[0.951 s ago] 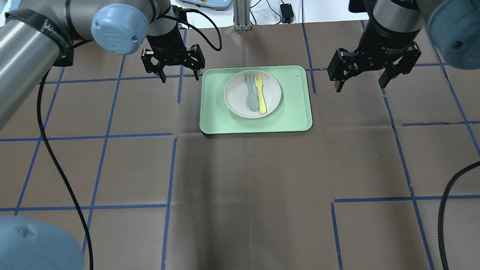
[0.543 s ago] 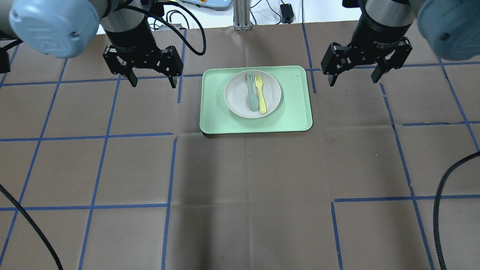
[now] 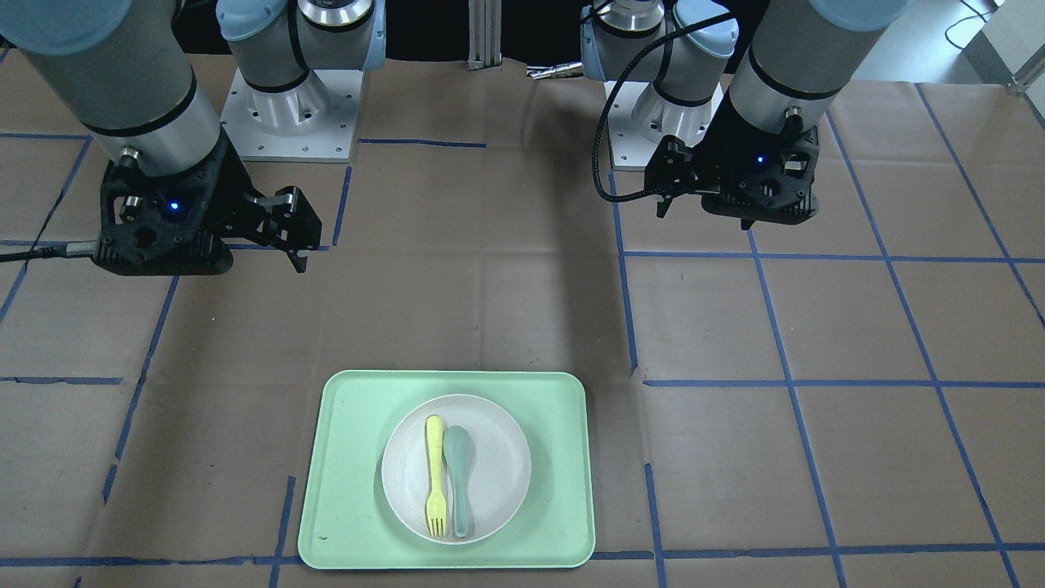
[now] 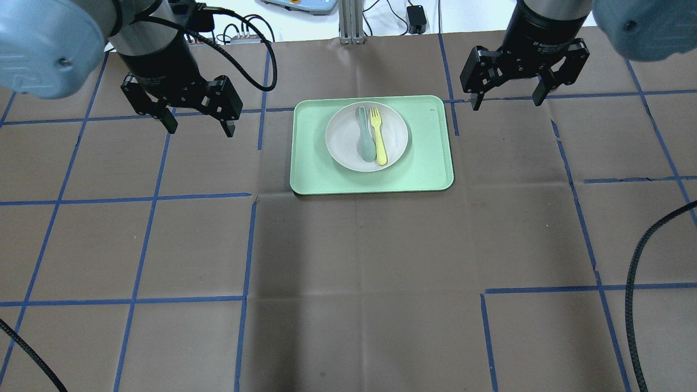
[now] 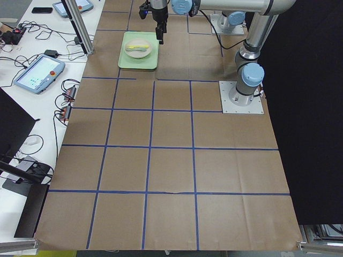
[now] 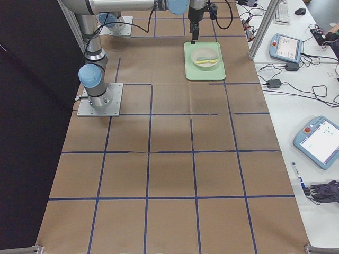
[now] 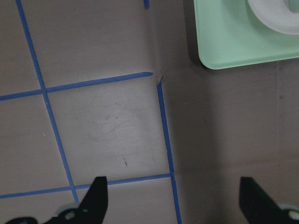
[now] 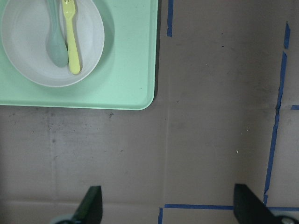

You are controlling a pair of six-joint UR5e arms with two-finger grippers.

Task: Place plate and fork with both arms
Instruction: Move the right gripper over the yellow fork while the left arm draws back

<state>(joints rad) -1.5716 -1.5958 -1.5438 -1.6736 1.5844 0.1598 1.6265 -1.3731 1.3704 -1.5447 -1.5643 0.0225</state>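
The off-white plate [image 4: 343, 139] sits in the pale green tray [image 4: 425, 163] at the far middle of the table. The pale yellow fork [image 4: 377, 136] lies in the plate, next to a grey-green spoon [image 4: 366, 136]. My left gripper [image 4: 201, 130] hangs open and empty over bare table, left of the tray. My right gripper [image 4: 506, 104] hangs open and empty just past the tray's far right corner. The right wrist view shows the plate [image 8: 28, 51], the fork [image 8: 70, 42] and the tray [image 8: 126, 70] ahead of the open right gripper [image 8: 170, 210]. The left wrist view shows a tray corner [image 7: 224, 37] ahead of the open left gripper [image 7: 175, 205].
The table is covered in brown paper with a grid of blue tape lines [image 4: 152, 196]. Black cables [image 4: 634, 283] hang over the near right and near left. Both robot bases [image 3: 290, 114] stand on the side opposite the tray. Tablets and cables [image 5: 40, 72] lie beyond the table's far edge.
My left gripper has moved left, away from the tray. My right gripper has shifted up and slightly left in the overhead view. Both stay open and empty. Plate, fork and spoon have not moved.
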